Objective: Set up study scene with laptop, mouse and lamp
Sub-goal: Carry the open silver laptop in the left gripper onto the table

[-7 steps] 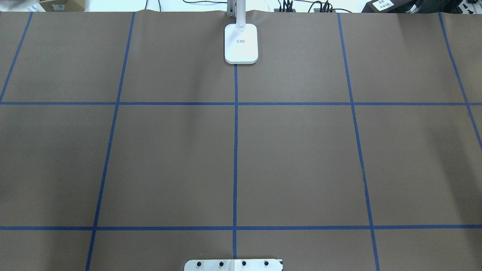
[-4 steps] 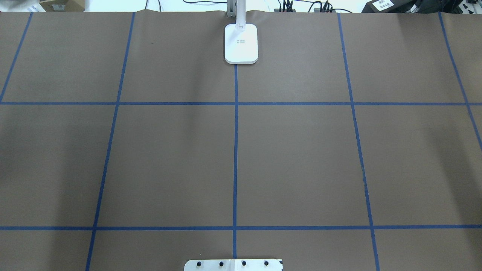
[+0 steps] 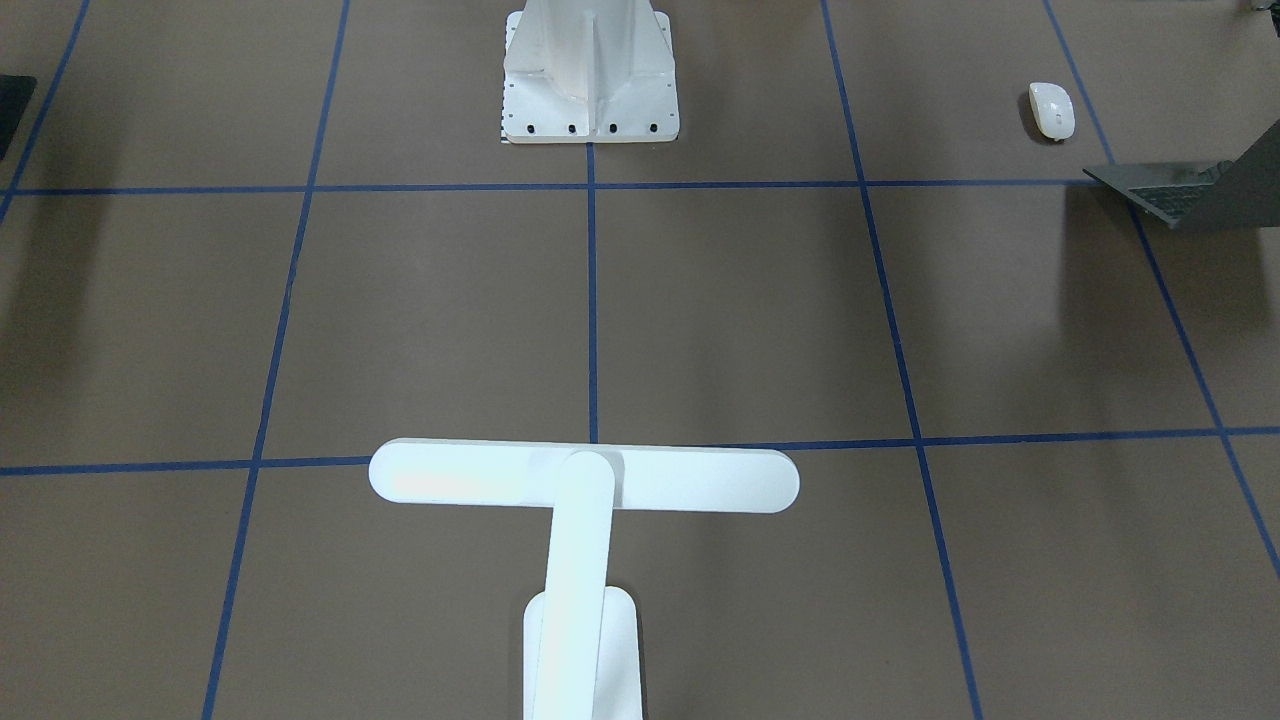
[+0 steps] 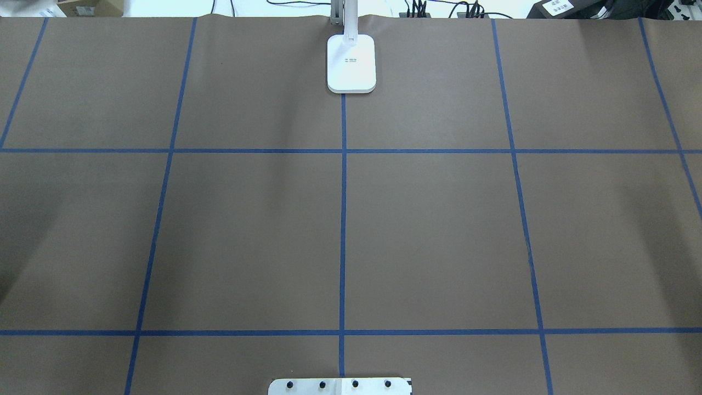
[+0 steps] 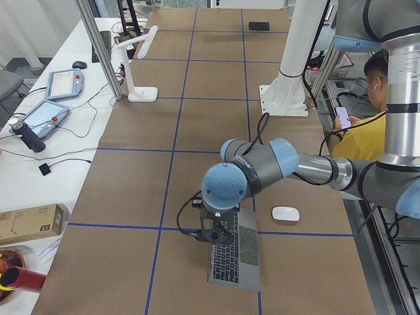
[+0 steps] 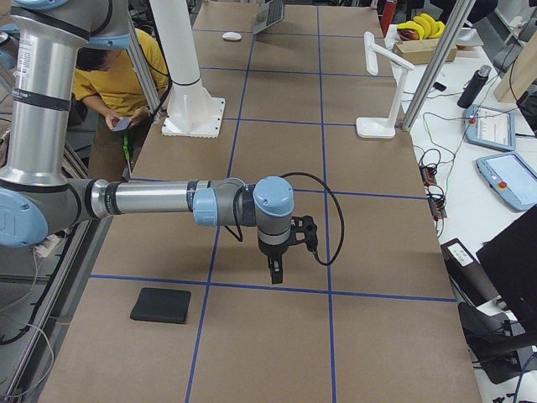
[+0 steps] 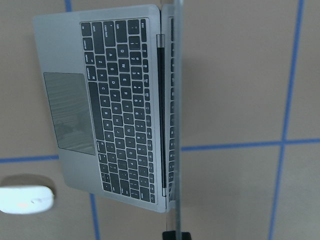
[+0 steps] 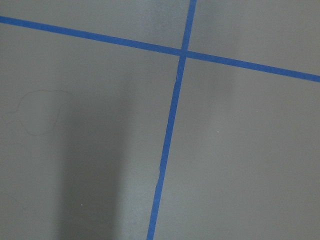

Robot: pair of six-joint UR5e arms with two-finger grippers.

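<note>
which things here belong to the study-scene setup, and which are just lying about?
For the job:
grey metal laptop with black keys
small white oval mouse
white T-shaped desk lamp

Not part of it:
flat black mat
white bolted pedestal
yellow bananas
brown cardboard box

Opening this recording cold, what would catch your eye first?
The white T-shaped lamp stands at the middle of the operator-side edge of the table. At the end on the robot's left, the left arm bends over the open laptop, with the mouse lying beside it, not touching.
</note>
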